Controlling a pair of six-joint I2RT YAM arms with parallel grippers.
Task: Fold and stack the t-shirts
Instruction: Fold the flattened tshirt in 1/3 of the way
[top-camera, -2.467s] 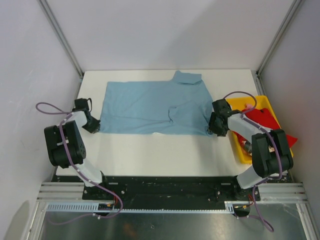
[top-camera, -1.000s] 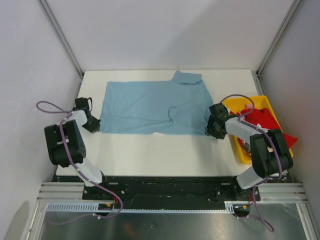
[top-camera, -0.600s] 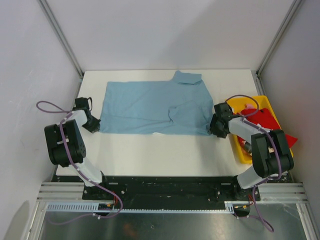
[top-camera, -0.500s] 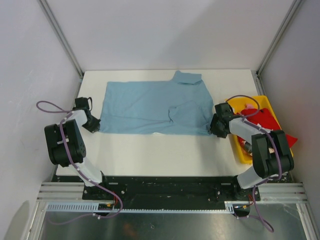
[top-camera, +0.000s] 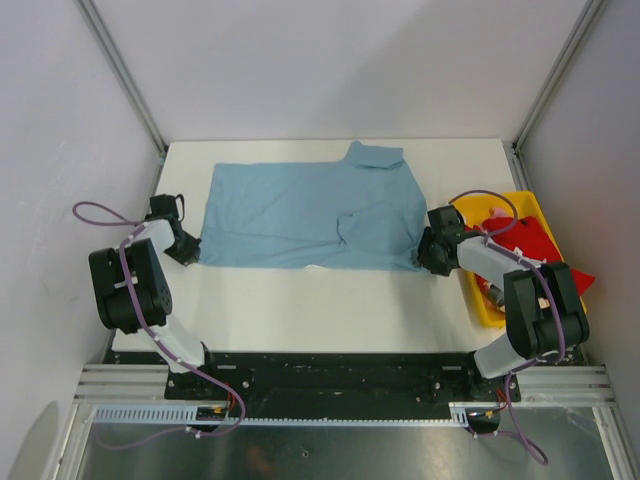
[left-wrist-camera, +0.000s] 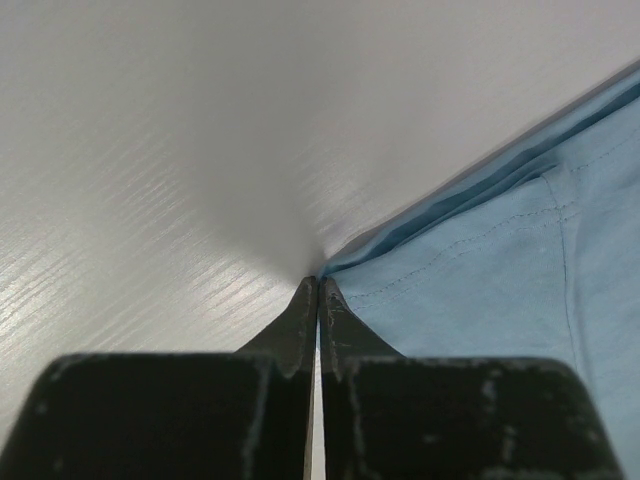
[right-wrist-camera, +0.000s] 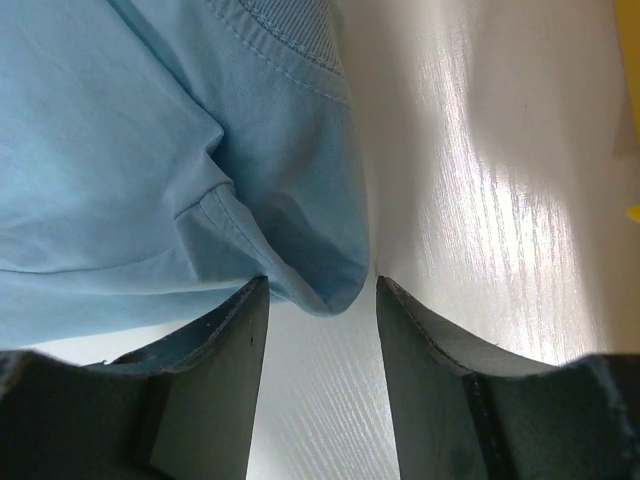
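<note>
The light blue t-shirt (top-camera: 310, 215) lies spread flat on the white table (top-camera: 330, 310), collar toward the back right. My left gripper (top-camera: 188, 253) is at its near-left corner. In the left wrist view the gripper (left-wrist-camera: 318, 283) is shut, with the corner of the shirt (left-wrist-camera: 500, 270) pinched at its tips. My right gripper (top-camera: 428, 257) is at the near-right corner. In the right wrist view it (right-wrist-camera: 320, 285) is open, with the folded corner of the shirt (right-wrist-camera: 150, 130) lying between its fingers. The red t-shirt (top-camera: 532, 240) lies crumpled in the bin at the right.
A yellow plastic bin (top-camera: 478, 300) stands at the table's right edge, close behind my right arm, with the red cloth hanging over its outer side. Grey walls and metal frame posts enclose the table on three sides.
My right gripper has shifted slightly back and forth at the shirt's near-right corner. The left arm and the shirt have not moved.
</note>
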